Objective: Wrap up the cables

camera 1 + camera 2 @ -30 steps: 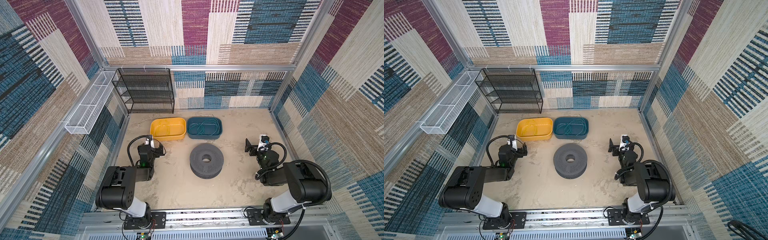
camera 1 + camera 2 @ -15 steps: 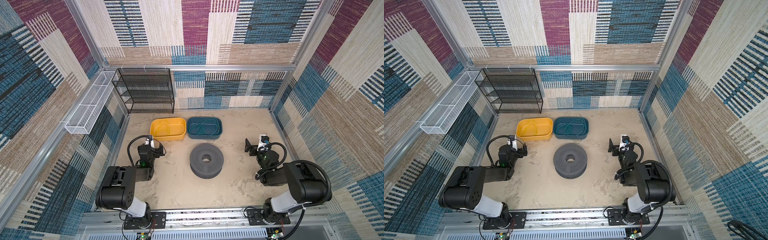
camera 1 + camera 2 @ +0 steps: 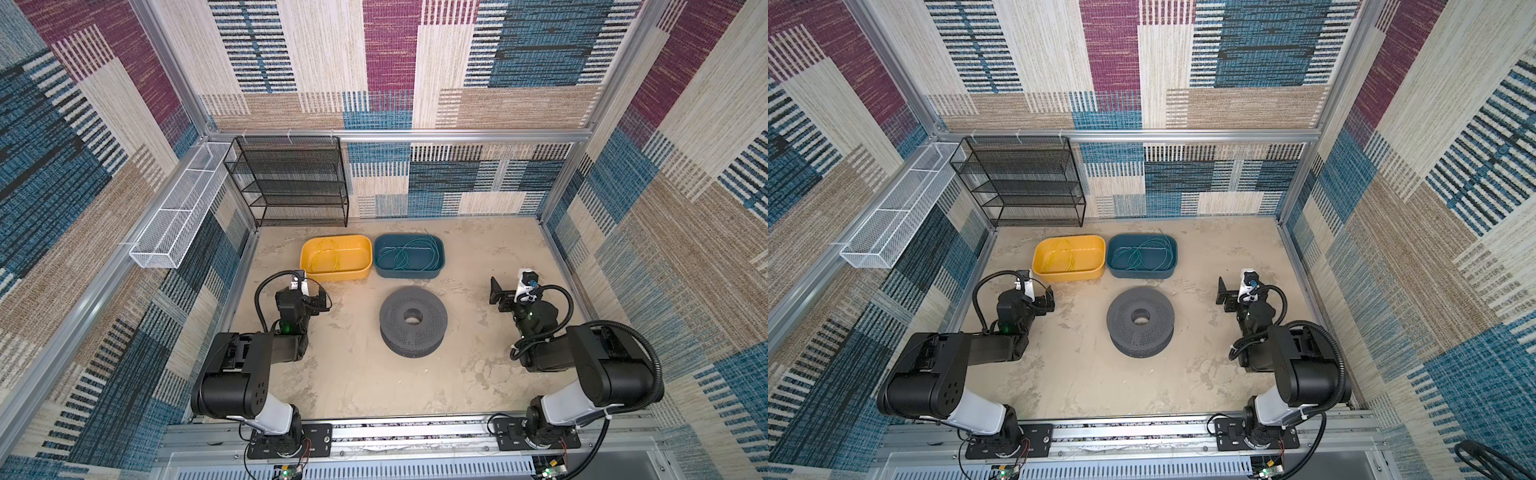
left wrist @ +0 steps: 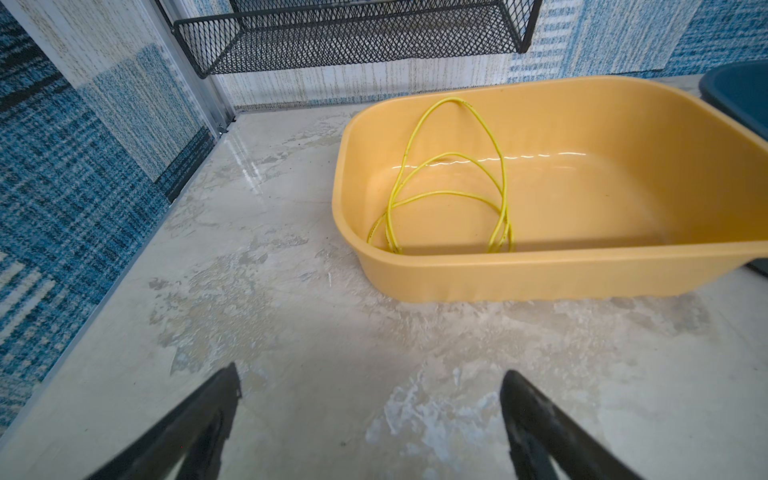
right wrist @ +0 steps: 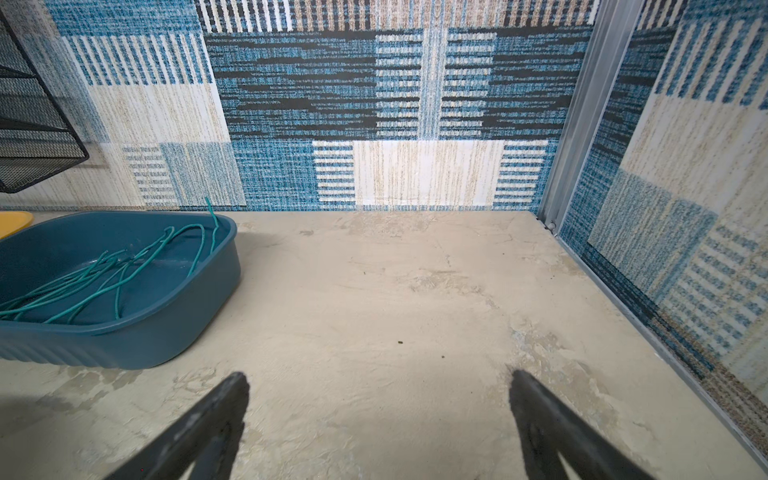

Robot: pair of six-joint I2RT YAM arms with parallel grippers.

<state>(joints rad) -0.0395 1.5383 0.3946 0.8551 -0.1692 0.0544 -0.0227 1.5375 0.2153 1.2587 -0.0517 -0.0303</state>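
Here, left claw (image 4: 370, 382) and right claw (image 5: 378, 382) spread empty, cables (image 4: 440, 192) within tubs (image 4: 540, 270), open floor (image 3: 353, 374) around spool (image 3: 395, 318).

Your left arm (image 3: 232, 386) and right arm (image 3: 606, 370) are black, white-sleeved just above the rail (image 3: 415, 432), with ribbed hoses (image 3: 649, 353) and green lights (image 3: 286, 328).

We're looking over the yellow tub (image 4: 540, 274), the teal tub (image 5: 145, 336) and the grey spool (image 3: 392, 328), and we can read no text, label, brand or number on any of them, nor anywhere else in view.
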